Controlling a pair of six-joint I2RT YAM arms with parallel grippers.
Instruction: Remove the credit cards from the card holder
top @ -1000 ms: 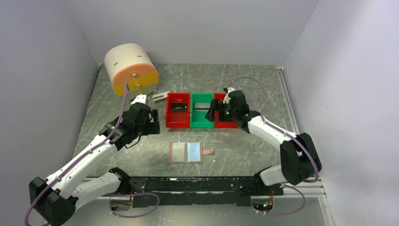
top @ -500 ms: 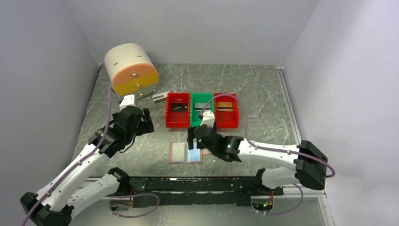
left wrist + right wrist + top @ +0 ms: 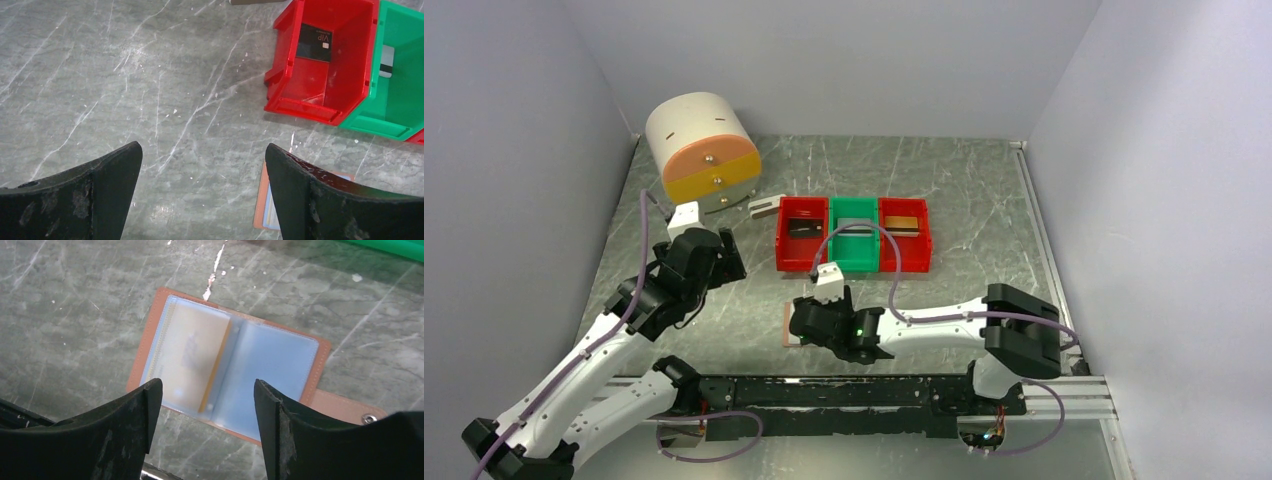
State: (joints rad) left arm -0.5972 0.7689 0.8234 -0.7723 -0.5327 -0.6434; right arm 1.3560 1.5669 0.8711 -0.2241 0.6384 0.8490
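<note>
The right gripper, released above the card holder, may drag the whole holder with the card, because the left gripper, also released, pins nothing.

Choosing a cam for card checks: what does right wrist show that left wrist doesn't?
Right wrist only: the card holder fully open, a card in one pocket, the strap tab. Left wrist only: the red bin holding a black card, the green bin. Both: the card holder (only a corner in left wrist) and grey table.
</note>
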